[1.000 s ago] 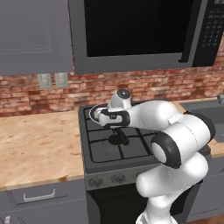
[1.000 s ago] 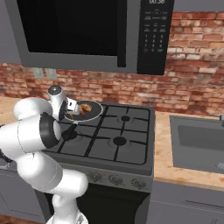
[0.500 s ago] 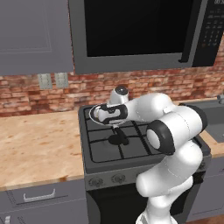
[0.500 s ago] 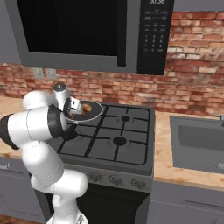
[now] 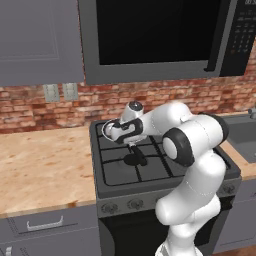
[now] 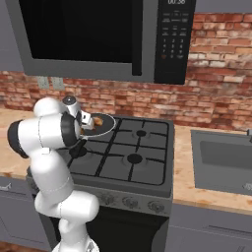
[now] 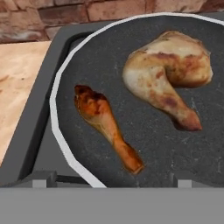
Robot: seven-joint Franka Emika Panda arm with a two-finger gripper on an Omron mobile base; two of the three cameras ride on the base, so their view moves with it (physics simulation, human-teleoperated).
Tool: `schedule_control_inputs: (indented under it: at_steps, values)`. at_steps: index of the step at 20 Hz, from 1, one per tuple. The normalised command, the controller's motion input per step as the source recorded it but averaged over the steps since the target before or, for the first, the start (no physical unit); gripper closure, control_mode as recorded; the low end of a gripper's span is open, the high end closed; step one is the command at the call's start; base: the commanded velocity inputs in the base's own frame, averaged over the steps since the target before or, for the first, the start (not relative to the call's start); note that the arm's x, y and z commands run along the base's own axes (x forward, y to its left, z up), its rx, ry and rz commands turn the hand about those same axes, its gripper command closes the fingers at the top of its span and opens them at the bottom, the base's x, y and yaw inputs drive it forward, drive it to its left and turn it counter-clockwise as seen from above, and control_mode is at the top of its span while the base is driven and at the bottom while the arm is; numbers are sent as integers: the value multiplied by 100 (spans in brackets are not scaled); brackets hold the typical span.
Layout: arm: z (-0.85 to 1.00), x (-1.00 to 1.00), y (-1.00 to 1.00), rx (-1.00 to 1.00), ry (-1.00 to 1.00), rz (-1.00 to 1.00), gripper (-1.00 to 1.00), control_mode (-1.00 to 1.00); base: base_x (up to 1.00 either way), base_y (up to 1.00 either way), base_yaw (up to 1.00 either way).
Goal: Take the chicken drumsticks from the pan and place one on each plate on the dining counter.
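I had swung the gripper (image 5: pixel 111 131) out over the pan (image 7: pixel 144 127), both drumsticks (image 7: pixel 107 124) unlifted; its grip I couldn't tell.

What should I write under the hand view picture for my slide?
Two chicken drumsticks lie apart in the dark pan on the stove.

From my hand camera I see two drumsticks lying apart inside the pan (image 7: pixel 70 148), the smaller drumstick (image 7: pixel 105 124) left of the larger drumstick (image 7: pixel 168 76). The pan sits on the stove's (image 5: pixel 150 170) rear-left burner, with the worktop (image 5: pixel 45 167) left of the stove and the sink (image 6: pixel 224 157) to its right.
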Motion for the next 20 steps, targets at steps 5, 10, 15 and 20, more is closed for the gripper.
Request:
schedule_control_inputs:
  at_steps: [5,10,15,20]
  values:
    - [-9,19,12,0,-1,-5,-100,-100,0,0,0]
    - [-7,27,6,0,0,-9,-100,-100,0,0,0]
    - [-4,29,4,0,0,-8,-100,-100,0,0,0]
    - [-8,15,6,1,0,-6,-100,-100,0,0,0]
